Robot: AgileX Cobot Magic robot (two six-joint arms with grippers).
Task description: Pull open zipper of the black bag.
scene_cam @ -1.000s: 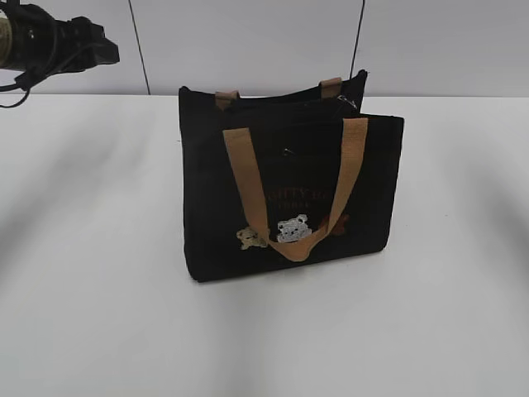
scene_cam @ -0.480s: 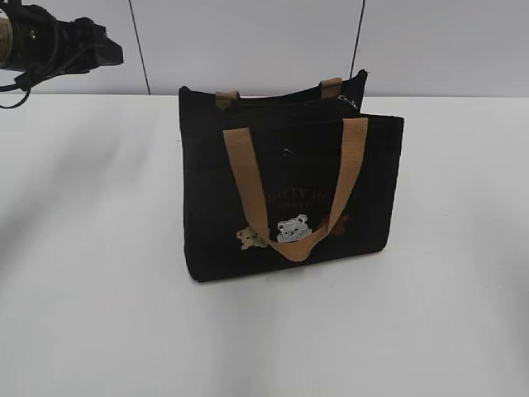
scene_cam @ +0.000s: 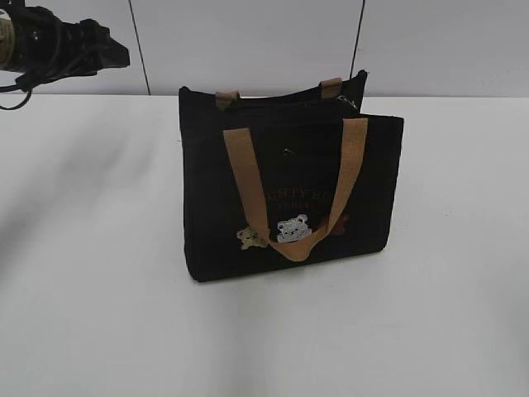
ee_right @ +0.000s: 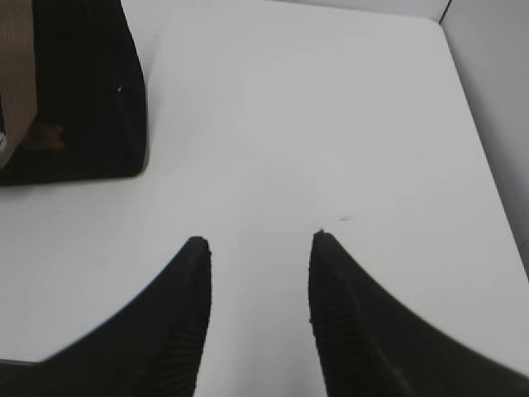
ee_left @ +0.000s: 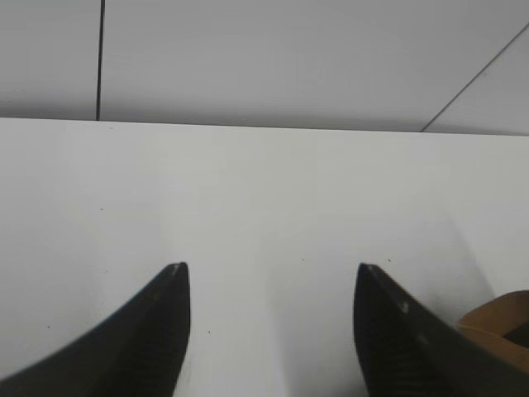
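The black bag (scene_cam: 289,194) stands upright mid-table, tan handles draped over its front, with bear patches low on the front. Its zipper (scene_cam: 285,100) runs along the top rim, and a small silvery pull tab (scene_cam: 348,101) sits at the right end. My left gripper (ee_left: 270,273) hangs open over bare table, with a bit of tan strap (ee_left: 500,318) at its lower right. Part of the left arm (scene_cam: 70,41) shows high at the far left. My right gripper (ee_right: 259,241) is open and empty, with the bag's corner (ee_right: 83,99) up to its left.
The white table (scene_cam: 99,289) spreads all round the bag. A pale panelled wall (scene_cam: 248,41) rises behind it. In the right wrist view the table's right edge (ee_right: 488,165) meets a side wall.
The left arm at the top left of the exterior view has crept slightly to the right. The bag has not moved.
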